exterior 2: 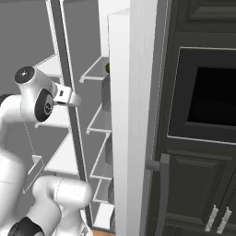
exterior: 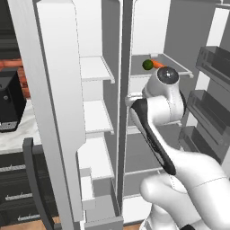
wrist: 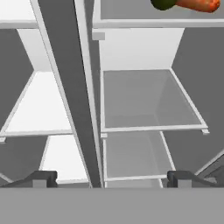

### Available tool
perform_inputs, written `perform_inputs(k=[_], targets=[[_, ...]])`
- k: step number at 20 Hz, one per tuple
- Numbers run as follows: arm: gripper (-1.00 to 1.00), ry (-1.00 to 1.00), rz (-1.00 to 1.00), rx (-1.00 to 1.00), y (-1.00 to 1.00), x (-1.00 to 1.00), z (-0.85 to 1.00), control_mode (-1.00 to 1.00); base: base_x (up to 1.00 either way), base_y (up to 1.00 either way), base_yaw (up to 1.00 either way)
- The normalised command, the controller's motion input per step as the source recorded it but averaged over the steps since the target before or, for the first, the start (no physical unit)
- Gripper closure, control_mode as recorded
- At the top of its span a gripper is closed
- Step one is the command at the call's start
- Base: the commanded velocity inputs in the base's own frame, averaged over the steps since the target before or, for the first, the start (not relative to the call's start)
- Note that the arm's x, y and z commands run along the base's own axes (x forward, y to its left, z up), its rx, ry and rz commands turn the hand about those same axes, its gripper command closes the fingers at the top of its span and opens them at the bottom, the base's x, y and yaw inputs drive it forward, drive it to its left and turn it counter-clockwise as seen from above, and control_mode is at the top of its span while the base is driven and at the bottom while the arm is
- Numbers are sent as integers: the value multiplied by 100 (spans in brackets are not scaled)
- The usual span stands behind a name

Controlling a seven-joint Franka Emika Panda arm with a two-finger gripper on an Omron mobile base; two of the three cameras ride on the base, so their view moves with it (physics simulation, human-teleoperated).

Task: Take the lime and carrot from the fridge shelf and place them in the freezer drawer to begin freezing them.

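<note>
Arm is standing before open fridge | lime is showing partly on fridge shelf | black oven is sitting right

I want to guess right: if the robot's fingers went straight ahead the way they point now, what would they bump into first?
Probably the fridge's white back wall, just above the empty middle shelf. The open gripper aims below the lime and carrot. Depth is hard to judge.
</note>
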Motion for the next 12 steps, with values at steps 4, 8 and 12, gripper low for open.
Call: perform_inputs(k=[4,8,12], targets=[[-100,-5,-7,-7,-55,25,78,-100,0,0,0],[-100,0,-16,0,-43,48,48,-100,0,0,0],[-100,0,-20,1,-37,70,11,-100,0,0,0]])
